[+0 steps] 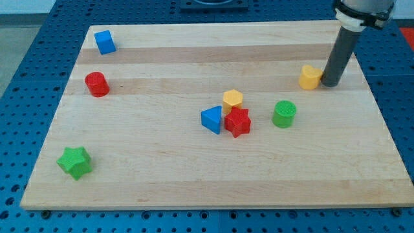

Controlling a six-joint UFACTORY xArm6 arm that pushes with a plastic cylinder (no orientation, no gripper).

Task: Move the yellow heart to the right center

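The yellow heart (310, 76) lies on the wooden board near the view's upper right. My tip (331, 83) stands right beside it, on its right side, touching or nearly touching it. The dark rod rises from there to the view's top right corner.
A yellow hexagon (233, 99), a blue triangle (211, 120) and a red star (237, 122) cluster mid-board. A green cylinder (284, 113) stands to their right. A blue cube (105, 42) and a red cylinder (97, 84) are upper left. A green star (74, 162) is lower left.
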